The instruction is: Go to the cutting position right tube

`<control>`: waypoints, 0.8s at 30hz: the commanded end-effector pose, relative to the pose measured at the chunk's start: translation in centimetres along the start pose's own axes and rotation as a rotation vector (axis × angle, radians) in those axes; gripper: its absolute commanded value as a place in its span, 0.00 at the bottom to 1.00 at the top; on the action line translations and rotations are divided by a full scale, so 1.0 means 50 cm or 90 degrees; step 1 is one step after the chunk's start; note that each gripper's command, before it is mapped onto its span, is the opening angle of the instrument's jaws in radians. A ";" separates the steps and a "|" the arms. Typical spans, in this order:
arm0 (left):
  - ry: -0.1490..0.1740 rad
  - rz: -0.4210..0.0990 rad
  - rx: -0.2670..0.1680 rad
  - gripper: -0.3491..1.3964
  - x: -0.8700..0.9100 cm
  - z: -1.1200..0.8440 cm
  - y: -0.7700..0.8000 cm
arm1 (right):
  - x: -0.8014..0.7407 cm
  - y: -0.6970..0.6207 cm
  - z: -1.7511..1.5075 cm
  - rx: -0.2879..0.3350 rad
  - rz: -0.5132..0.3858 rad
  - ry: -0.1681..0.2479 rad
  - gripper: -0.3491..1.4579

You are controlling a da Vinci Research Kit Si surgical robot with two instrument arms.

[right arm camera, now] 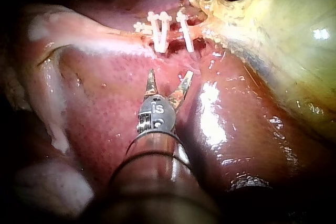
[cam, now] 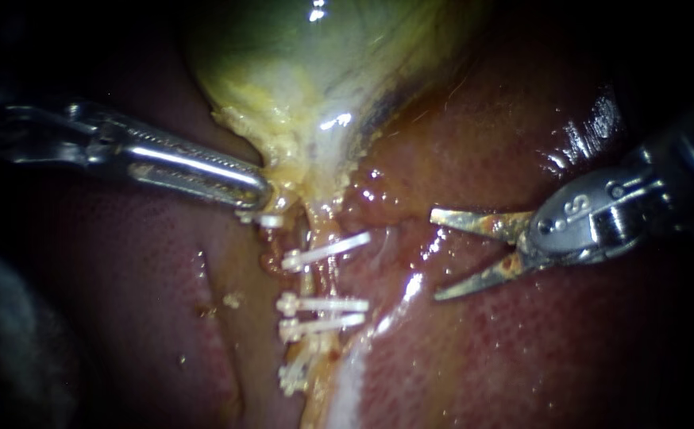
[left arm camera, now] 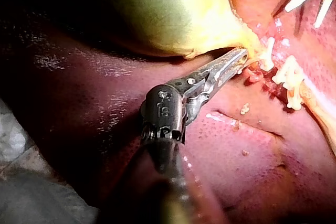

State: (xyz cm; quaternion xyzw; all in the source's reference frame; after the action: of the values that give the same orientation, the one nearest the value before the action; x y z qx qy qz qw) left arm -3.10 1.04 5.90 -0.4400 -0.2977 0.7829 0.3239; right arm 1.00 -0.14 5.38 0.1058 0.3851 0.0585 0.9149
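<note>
Approach step: the right instrument, claw spread and empty, sits apart from the clipped right tube. The left instrument has its claw clenched on the gallbladder. Next, advance the blades astride the tube between clips.

Brightly lit at the centre, fading to near black toward the corners; white glare spots on the wet reddish-brown liver and glossy yellow-green gallbladder.
</note>
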 end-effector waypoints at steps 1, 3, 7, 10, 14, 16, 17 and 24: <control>0.000 0.000 -0.002 0.00 0.0002 -0.0004 0.0001 | -0.0001 0.0000 -0.0001 0.000 0.000 0.000 1.00; -0.001 -0.001 -0.006 0.00 0.0007 -0.0016 0.0005 | 0.0000 0.0000 -0.0001 0.001 0.000 0.001 1.00; 0.005 -0.007 0.006 0.00 0.0039 -0.0068 0.0018 | -0.0001 0.0000 -0.0001 0.003 0.000 0.001 1.00; 0.013 -0.009 0.013 0.00 0.0063 -0.0112 0.0022 | -0.0001 -0.0001 -0.0001 0.005 0.000 0.002 1.00; 0.017 -0.009 0.019 0.00 0.0072 -0.0138 0.0021 | 0.0000 -0.0001 0.0000 0.010 0.001 0.005 1.00; 0.018 -0.008 0.020 0.00 0.0068 -0.0136 0.0021 | 0.0003 -0.0002 0.0004 0.018 0.001 0.009 1.00; 0.018 -0.008 0.020 0.00 0.0067 -0.0134 0.0021 | 0.0005 -0.0003 0.0008 0.023 -0.003 0.011 1.00; 0.018 -0.008 0.021 0.00 0.0065 -0.0130 0.0021 | 0.0025 -0.0016 0.0055 0.048 0.097 0.062 0.99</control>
State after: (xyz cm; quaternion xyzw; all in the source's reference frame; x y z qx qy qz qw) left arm -2.68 1.34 5.37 -0.4438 -0.2830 0.7792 0.3402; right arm 1.31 -0.25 5.48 0.1682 0.4266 0.1264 0.8796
